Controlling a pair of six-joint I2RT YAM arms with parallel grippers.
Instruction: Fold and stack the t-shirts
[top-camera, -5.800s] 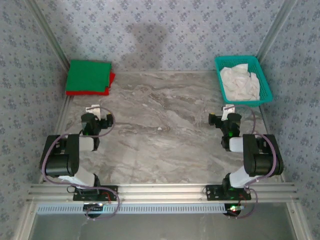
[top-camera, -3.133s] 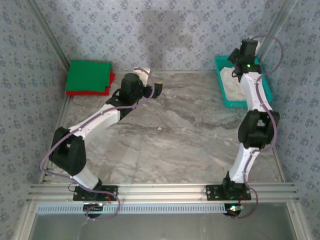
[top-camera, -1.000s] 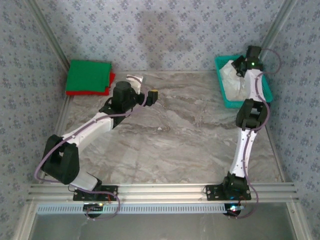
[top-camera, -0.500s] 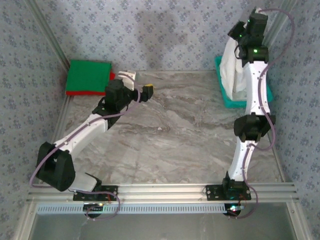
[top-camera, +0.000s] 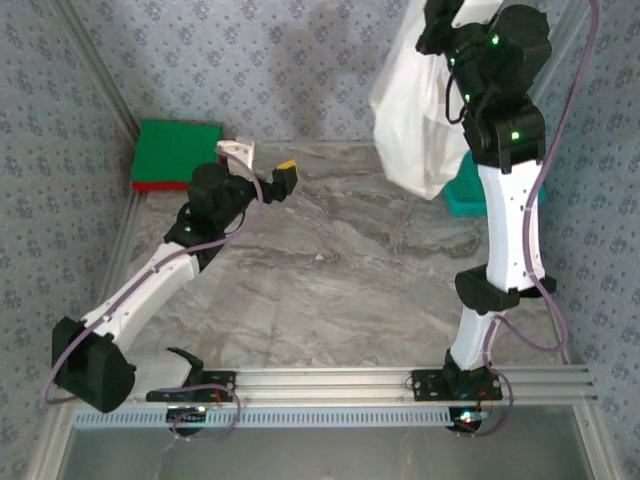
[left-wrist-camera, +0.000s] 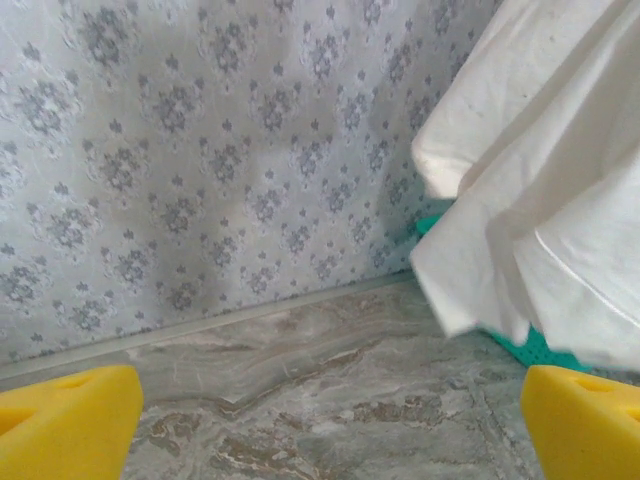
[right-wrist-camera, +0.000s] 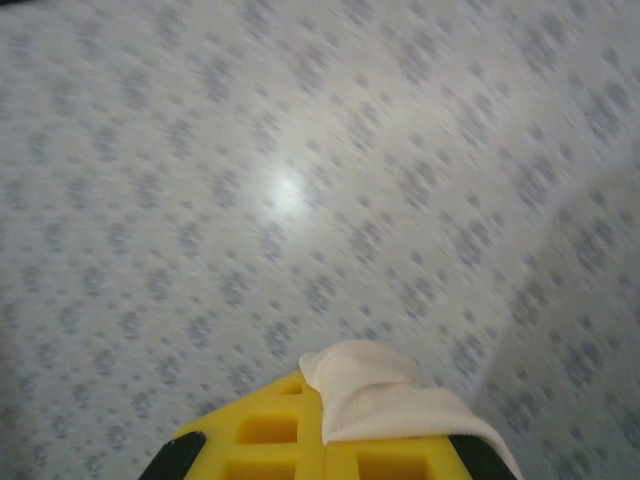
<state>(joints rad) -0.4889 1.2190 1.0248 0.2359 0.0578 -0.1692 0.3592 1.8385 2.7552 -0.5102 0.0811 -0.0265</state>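
Top external | right end effector (top-camera: 432, 28) clamped on off-white t-shirt (top-camera: 412, 130) hanging beneath | left end effector (top-camera: 263, 162) open, empty

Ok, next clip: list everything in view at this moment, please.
off-white t-shirt: one, off-white, hanging from the right gripper at far right
green t-shirt: one, green, folded, far left corner, on the red one
red t-shirt: one, red, under the green, edge showing
basket: one, teal, far right, partly behind the hanging shirt
table: one, grey marble
left gripper: one, yellow-tipped, open, near the folded pair
right gripper: one, yellow-tipped, shut on cloth, raised high
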